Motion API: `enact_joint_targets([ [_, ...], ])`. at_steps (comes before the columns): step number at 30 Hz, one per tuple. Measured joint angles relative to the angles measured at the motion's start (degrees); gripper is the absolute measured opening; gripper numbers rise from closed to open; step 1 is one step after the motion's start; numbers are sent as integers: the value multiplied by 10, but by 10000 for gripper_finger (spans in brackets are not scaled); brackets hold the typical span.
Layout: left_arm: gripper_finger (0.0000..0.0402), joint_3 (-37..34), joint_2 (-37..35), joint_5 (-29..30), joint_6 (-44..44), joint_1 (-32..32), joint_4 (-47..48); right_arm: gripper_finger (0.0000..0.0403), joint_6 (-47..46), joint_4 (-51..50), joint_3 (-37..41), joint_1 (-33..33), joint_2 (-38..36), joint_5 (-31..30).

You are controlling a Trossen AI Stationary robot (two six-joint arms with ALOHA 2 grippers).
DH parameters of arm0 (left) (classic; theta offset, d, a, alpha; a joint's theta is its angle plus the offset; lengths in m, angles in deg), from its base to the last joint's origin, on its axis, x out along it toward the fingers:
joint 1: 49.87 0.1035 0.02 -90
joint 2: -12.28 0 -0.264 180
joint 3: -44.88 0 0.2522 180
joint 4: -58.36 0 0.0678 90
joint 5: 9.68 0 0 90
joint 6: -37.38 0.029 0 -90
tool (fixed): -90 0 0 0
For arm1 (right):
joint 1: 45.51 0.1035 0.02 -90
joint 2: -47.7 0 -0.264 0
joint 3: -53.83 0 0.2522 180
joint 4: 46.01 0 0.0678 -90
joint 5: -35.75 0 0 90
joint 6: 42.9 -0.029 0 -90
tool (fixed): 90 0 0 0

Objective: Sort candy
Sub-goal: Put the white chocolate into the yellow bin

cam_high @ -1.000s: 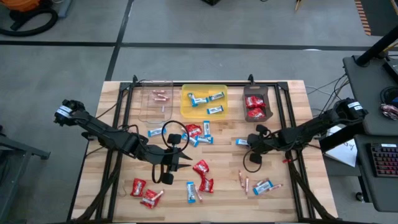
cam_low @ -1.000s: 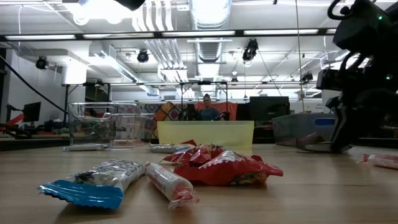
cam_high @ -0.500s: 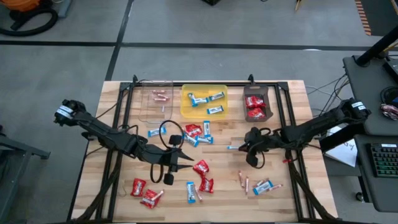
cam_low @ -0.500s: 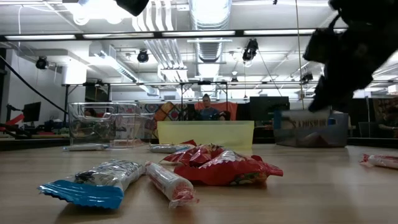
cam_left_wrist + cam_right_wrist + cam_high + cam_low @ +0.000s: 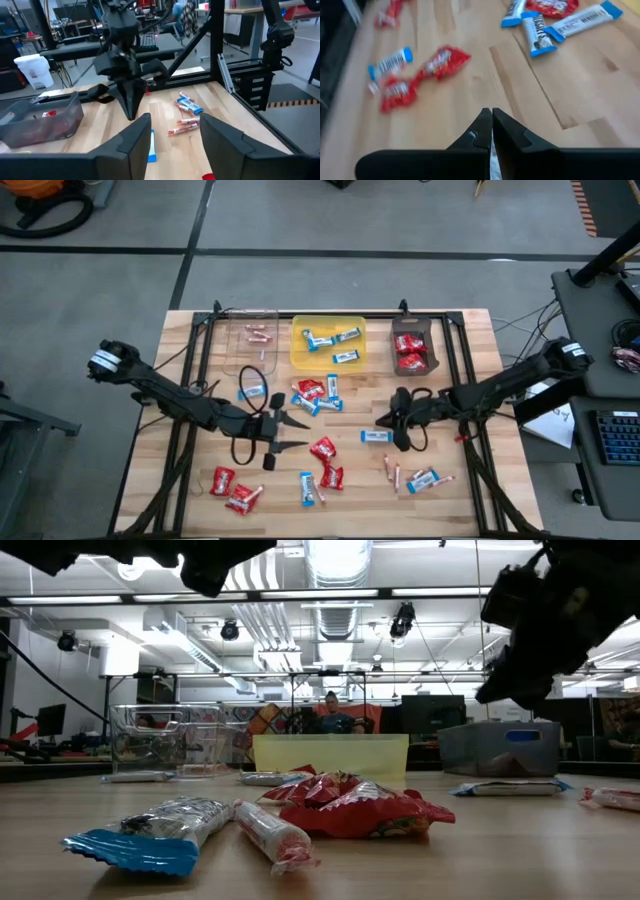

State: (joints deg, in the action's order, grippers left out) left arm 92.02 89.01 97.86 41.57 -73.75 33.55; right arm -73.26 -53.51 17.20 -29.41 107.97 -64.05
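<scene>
- Candy is spread over the wooden surface (image 5: 460, 380); part of it is already sorted: pinkish sticks (image 5: 258, 334) in the clear tray (image 5: 232, 345), blue-and-white bars (image 5: 332, 340) in the yellow tray (image 5: 300, 360), red packets (image 5: 410, 356) in the dark tray (image 5: 434, 340).
- One kind per tray is implied, so loose pieces are presumably routed by wrapper.
- The unsorted remainder is seen as a mixed cluster (image 5: 314, 396) at centre, red packets (image 5: 326, 461) nearer the front, and sticks with a bar (image 5: 412, 477) at front right.
- The left gripper (image 5: 282, 432) is held above the surface, just beside the centre cluster; its fingers (image 5: 135, 137) are spread apart with nothing between them in the left wrist view.
- Judged: it is positioned for a next pick from the cluster or the red packets.
- The right gripper (image 5: 385, 421) is raised over centre right; its fingers (image 5: 485, 131) are clenched tip to tip and nothing is seen gripped.
- A single blue-and-white bar (image 5: 376, 436) lies flat on the surface just beside the right gripper.
- Judged: that bar belongs in the yellow tray and has not been delivered.
</scene>
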Motion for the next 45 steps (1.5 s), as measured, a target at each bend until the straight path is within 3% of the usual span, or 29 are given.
enact_joint_targets([
  [4, 166, -14, 0, 0, 1, 0, -20, 8, 101, 23, 0, 17, 32, -56],
  [7, 166, -22, 0, 0, -1, 0, -15, 8, 148, 55, 1, 26, 59, -65],
  [10, 165, -22, 0, -4, -2, -2, -20, 8, 155, 94, 9, 32, 86, -70],
  [18, 164, -21, 0, -21, -2, -3, -24, 8, 136, 334, 86, 67, 170, -99],
  [27, 164, -20, 0, -21, -3, -3, -26, 16, 150, 393, 104, 115, 233, -157],
  [32, 164, -20, 0, -21, -2, -3, -27, 70, 154, 391, 94, 115, 256, -159],
  [40, 164, -20, 1, -21, -2, -3, -37, 208, 145, 391, 90, 115, 298, -159],
  [45, 164, -20, 1, -21, -2, -3, -40, 246, 127, 399, 90, 114, 329, -161],
])
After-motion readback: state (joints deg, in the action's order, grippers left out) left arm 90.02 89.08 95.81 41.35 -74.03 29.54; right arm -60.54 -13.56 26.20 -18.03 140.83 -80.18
